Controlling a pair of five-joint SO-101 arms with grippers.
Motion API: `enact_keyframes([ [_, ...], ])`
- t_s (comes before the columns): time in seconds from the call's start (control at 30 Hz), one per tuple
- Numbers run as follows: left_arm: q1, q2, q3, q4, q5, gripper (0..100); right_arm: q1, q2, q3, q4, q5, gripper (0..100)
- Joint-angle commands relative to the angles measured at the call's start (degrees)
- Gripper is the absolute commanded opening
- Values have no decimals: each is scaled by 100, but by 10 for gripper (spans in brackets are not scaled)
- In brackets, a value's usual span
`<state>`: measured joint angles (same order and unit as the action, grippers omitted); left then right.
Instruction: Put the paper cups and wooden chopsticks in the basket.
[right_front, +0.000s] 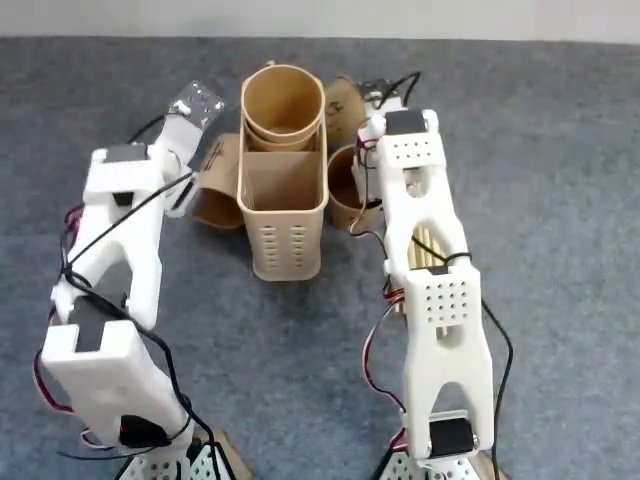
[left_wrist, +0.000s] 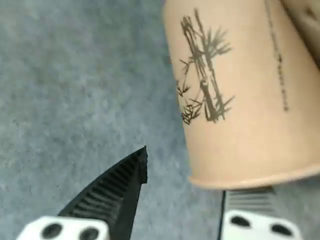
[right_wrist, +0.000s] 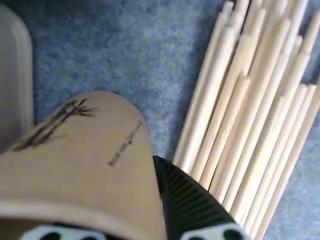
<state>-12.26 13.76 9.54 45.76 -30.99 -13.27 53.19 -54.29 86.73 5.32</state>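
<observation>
Now left tool (left_wrist: 195, 172) gapes wide at a paper cup (left_wrist: 240, 100); right tool (right_wrist: 112, 177) clamps a second cup (right_wrist: 75, 145).

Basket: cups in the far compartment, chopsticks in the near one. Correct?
No. The near compartment of the basket is empty; the chopsticks lie on the carpet outside it, as the high view shows. The cups are in the far compartment.

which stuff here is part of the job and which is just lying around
Job: basket; stacked cups in its far compartment; left cup beside it; right cups beside it; chopsticks.
Lying about: grey cloth cover; clear shiny scrap, unclear what.
</observation>
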Motion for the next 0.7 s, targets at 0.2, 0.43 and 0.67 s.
enact_keyframes([
  [0.2,48,-435,1367,-2558,492,0,31,224,-215,-66,-18,5],
  [0.43,-400,-945,734,-1644,747,4,163,224,-611,171,-44,5],
  [0.67,-558,-1648,-1868,2171,721,4,426,224,-2097,1051,-44,5],
])
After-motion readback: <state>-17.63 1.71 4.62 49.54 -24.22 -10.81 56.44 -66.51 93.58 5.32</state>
